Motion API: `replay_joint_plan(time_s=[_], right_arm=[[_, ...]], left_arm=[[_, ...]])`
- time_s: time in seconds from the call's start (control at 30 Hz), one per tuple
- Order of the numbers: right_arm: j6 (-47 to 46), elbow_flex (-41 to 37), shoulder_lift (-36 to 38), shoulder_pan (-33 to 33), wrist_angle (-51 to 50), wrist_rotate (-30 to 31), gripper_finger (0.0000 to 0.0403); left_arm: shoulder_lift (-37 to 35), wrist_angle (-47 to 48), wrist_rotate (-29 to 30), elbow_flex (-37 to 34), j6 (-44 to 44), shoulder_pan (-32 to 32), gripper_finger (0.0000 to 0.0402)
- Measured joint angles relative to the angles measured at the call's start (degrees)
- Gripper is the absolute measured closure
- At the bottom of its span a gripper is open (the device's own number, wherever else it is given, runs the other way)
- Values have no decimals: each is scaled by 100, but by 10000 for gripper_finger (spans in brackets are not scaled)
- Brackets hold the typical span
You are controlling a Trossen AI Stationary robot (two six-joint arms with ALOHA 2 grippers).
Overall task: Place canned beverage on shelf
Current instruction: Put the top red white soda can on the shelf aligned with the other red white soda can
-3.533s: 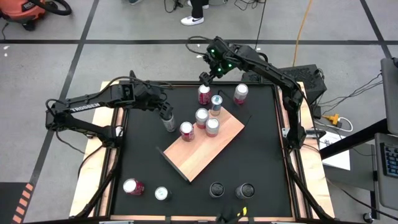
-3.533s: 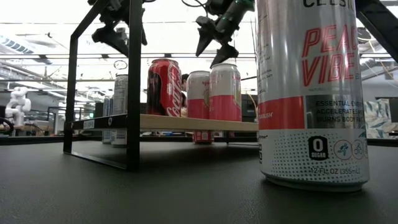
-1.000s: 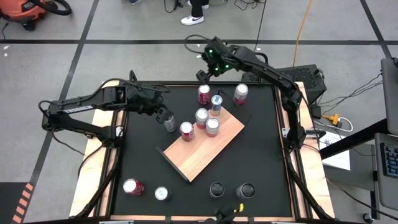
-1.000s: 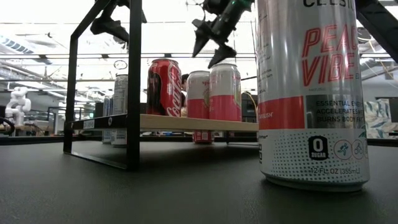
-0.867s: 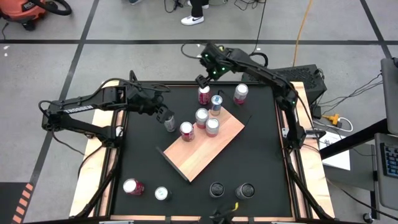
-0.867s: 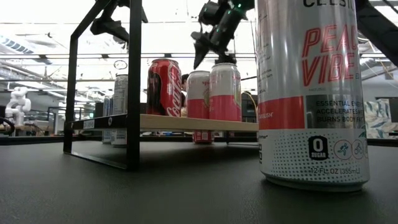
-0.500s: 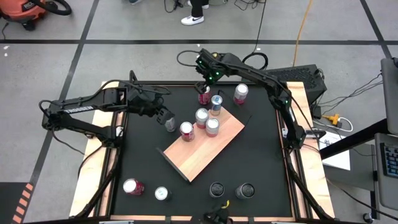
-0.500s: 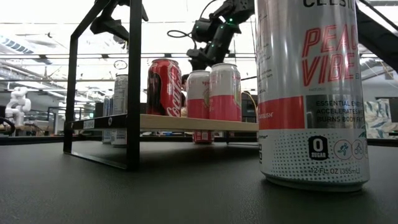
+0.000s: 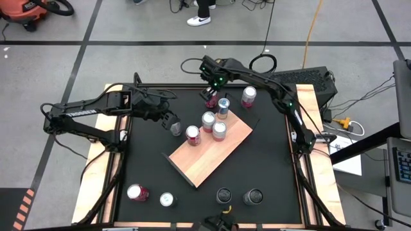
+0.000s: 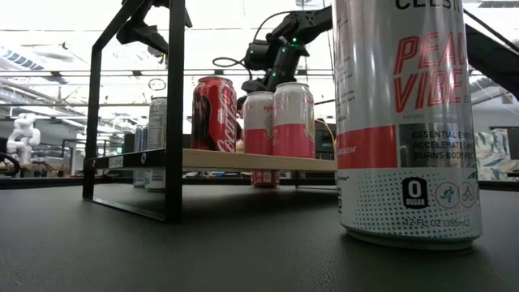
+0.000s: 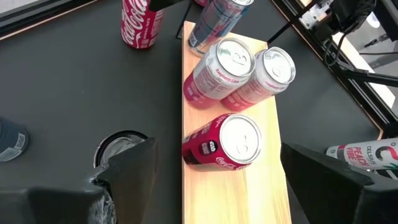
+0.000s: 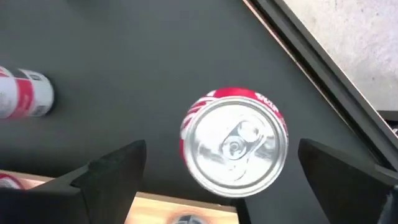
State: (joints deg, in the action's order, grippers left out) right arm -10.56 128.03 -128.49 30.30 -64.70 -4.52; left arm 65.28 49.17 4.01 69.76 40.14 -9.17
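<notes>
The shelf (image 9: 212,154) is a light wooden board on a black frame, set slantwise mid-table. On it stand a red cola can (image 11: 227,146), two pink cans (image 11: 239,71) and a slim silver can (image 9: 223,106). Another red can (image 12: 233,146) stands upright on the black tabletop just beyond the shelf's far end. My right gripper (image 12: 222,149) hangs open above it, pointing steeply down, one finger on either side of its top and clear of it. My left gripper (image 9: 172,123) hovers open off the shelf's left side, over a dark can (image 11: 121,149) on the table.
A pink can (image 9: 248,96) stands at the far right of the table. Several more cans stand along the near edge (image 9: 137,192) (image 9: 167,199) (image 9: 224,194) (image 9: 252,196). One of them (image 10: 405,122) fills the low view's right. The shelf's near half is bare wood.
My right gripper has come down and a little toward the table's left, from high above the far edge to just over the red can beyond the shelf, tipping to point more steeply down. No can has moved.
</notes>
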Motion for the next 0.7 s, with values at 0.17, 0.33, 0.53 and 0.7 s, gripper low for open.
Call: replay_joint_plan(time_s=[0.17,0.33,0.53,0.7], right_arm=[[100,0,-172,2,-12,-9,3],[174,-4,-248,-2,-13,-13,7],[342,-4,-235,0,-23,-21,9],[421,-4,-235,2,-23,-51,13]], left_arm=[[0,-2,4,0,-1,0,63],[0,6,7,0,-2,0,63],[0,79,64,0,-4,0,63],[0,84,76,0,-5,0,63]])
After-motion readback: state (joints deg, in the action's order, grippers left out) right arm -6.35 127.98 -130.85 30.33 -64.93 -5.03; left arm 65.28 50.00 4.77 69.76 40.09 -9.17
